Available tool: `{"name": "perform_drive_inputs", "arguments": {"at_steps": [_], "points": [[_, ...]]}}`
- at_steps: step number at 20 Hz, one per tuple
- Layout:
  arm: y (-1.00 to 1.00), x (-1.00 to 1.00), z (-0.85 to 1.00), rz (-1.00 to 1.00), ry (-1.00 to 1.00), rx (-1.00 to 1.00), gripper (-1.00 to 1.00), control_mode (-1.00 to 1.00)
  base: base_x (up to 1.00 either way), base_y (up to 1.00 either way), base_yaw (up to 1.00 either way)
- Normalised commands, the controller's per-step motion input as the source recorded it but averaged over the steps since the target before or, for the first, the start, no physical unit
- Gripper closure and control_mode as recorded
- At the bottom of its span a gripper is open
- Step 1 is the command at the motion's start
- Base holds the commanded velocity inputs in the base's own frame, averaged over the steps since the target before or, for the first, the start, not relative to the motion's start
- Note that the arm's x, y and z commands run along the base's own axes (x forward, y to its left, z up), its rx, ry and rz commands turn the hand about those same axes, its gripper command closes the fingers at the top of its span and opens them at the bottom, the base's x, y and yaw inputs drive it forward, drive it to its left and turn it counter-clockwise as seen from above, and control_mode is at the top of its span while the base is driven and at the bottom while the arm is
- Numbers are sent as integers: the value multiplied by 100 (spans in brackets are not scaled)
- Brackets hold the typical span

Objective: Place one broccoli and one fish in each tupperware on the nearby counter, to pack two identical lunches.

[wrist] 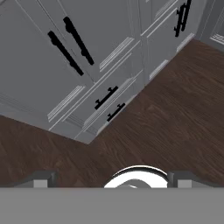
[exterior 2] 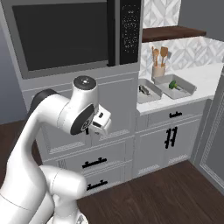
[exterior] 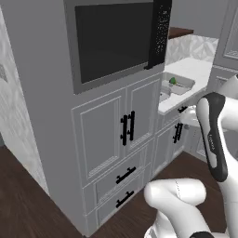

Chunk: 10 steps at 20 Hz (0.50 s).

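Note:
Two pale-grey tupperware trays sit side by side on the white counter (exterior 2: 205,78), just right of the tall oven cabinet. In the left tupperware (exterior 2: 151,97) lies a slim dark fish (exterior 2: 144,90). The right tupperware (exterior 2: 186,92) holds a green broccoli (exterior 2: 173,84), also seen from the other side as broccoli (exterior: 173,81) in a tray (exterior: 182,88). My gripper (exterior 2: 94,130) hangs in front of the cabinet, well left of and below the trays, pointing down. In the hand view the gripper (wrist: 111,180) is open, with floor and a round white part of the robot between its fingertips (wrist: 41,178).
A tall grey cabinet with a built-in black microwave (exterior 2: 65,35) stands straight ahead, with black-handled drawers (wrist: 107,97) low down. A tan utensil crock (exterior 2: 158,70) stands behind the trays under a dark wooden shelf (exterior 2: 173,31). Dark wood floor (wrist: 166,127) lies below.

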Motion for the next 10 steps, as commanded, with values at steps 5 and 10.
{"name": "perform_drive_inputs", "arguments": {"at_steps": [5, 10], "points": [[0, 0, 0, 0, 0, 0, -100, 100, -53, -12, -80], [0, 0, 0, 0, 0, 0, -100, 100, -32, -70, -68]]}}
